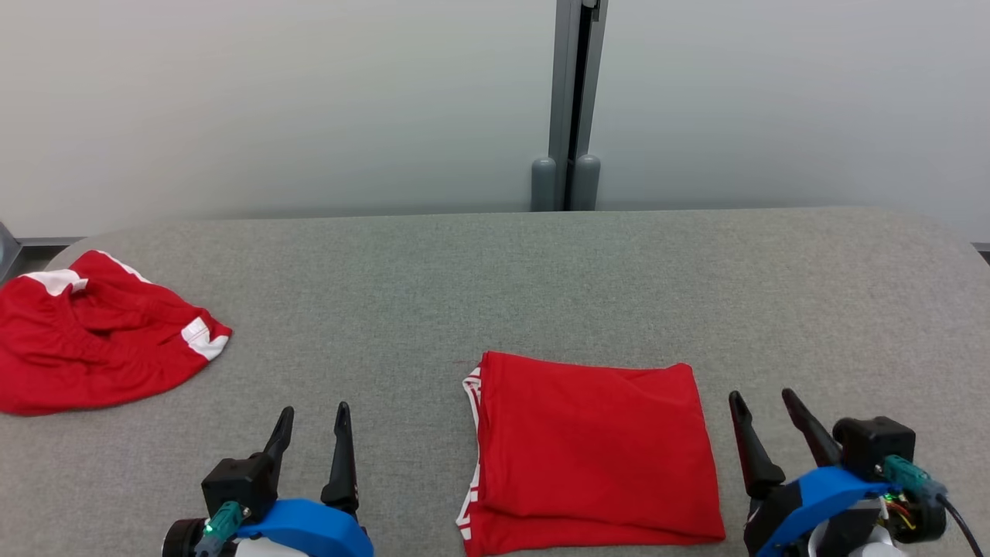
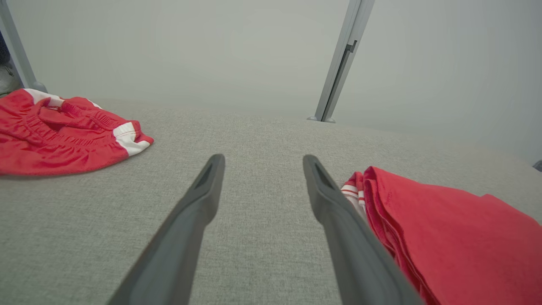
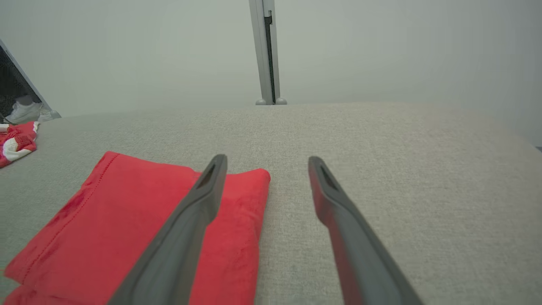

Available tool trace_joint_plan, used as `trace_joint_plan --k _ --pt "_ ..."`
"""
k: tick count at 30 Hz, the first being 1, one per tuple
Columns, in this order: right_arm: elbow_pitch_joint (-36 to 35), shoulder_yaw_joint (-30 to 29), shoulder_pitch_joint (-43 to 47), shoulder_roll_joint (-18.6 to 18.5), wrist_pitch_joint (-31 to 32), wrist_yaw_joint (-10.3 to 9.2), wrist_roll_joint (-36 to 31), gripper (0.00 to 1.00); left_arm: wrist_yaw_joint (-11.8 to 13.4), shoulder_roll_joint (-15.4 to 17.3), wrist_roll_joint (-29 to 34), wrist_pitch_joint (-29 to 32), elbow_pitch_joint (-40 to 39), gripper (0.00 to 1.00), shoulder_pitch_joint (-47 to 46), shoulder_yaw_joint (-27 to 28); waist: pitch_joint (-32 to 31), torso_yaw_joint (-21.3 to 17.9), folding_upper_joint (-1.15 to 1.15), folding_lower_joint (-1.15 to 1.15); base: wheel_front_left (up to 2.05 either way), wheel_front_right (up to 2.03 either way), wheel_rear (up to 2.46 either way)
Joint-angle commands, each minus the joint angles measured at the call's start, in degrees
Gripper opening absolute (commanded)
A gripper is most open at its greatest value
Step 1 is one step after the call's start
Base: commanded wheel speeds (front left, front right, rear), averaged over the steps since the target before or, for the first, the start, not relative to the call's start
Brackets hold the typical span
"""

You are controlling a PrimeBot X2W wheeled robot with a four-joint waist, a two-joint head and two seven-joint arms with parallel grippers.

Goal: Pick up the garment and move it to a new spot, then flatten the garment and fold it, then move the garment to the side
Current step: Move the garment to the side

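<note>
Well, soft red garment (image 1: 592, 452) folded rect. on woven gray tabletop (image 1: 495, 271); L+R jaws apart, empty.

The left claw (image 1: 315, 408) and right claw (image 1: 761, 394) share long black tapered fingers (image 1: 341, 456), blue wrist shells (image 1: 305, 527) and teal plugs (image 1: 224, 518).

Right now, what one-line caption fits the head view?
Open left gripper and right gripper flank a folded red garment on the grey surface; a crumpled garment lies far left.
</note>
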Motion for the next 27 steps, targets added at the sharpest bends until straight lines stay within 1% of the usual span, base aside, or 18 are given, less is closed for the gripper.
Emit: trace_joint_plan --k 1,6,9,17,22,27 --pt "0.6 0.6 -1.7 0.0 1.5 0.01 1.9 1.0 0.2 0.1 0.3 -0.3 -0.3 1.0 -0.9 0.0 0.2 0.1 0.0 0.0 0.0 0.0 0.0" --pt "1.1 -0.9 -4.7 -0.2 6.8 0.01 1.5 1.0 0.0 0.3 0.4 0.2 -0.8 1.0 -1.2 -0.5 0.7 0.8 0.0 0.0 0.0 0.0 0.0" --pt "1.7 -1.8 -6.6 -1.4 10.1 0.01 1.3 1.0 0.1 0.5 0.5 0.5 -1.4 1.0 -1.7 -0.7 1.3 1.6 0.0 0.0 0.0 0.0 0.0" --pt "5.5 -0.5 -8.0 -5.0 19.3 0.01 5.9 1.0 0.6 0.9 0.6 0.7 -3.0 1.0 -2.7 -0.7 3.8 4.4 0.0 0.0 0.0 0.0 0.0" --pt "9.2 2.3 -8.0 -7.1 21.6 0.01 8.6 1.0 0.7 1.0 0.5 0.6 -3.4 1.0 -3.6 -0.3 6.1 5.9 0.0 0.0 0.0 0.0 0.0" --pt "12.5 5.1 -8.9 -7.2 22.1 0.01 11.1 1.0 0.9 1.1 0.5 0.3 -3.5 1.0 -4.3 0.2 7.7 6.9 0.0 0.0 0.0 0.0 0.0"
